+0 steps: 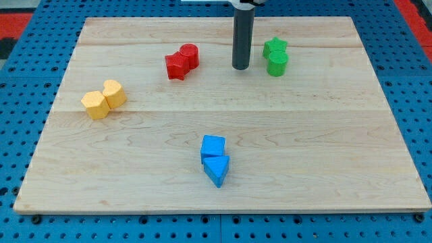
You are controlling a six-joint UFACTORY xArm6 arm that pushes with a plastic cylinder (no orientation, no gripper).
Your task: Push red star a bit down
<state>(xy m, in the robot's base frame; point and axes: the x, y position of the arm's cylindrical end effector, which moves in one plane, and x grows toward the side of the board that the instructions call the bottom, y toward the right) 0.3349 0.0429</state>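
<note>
The red star (pixel 177 65) lies on the wooden board (pixel 304 135) at the upper middle-left. A red cylinder (pixel 190 55) touches its upper right side. My tip (pixel 241 68) stands on the board to the right of the red star, roughly level with it and clearly apart from it. The tip is between the red pair and the green pair, closer to the green blocks.
A green star (pixel 275 46) and green cylinder (pixel 277 63) sit together right of the tip. Two yellow blocks (pixel 94 104) (pixel 114 93) touch at the left. A blue cube (pixel 212 146) and blue triangular block (pixel 217 169) touch at the lower middle.
</note>
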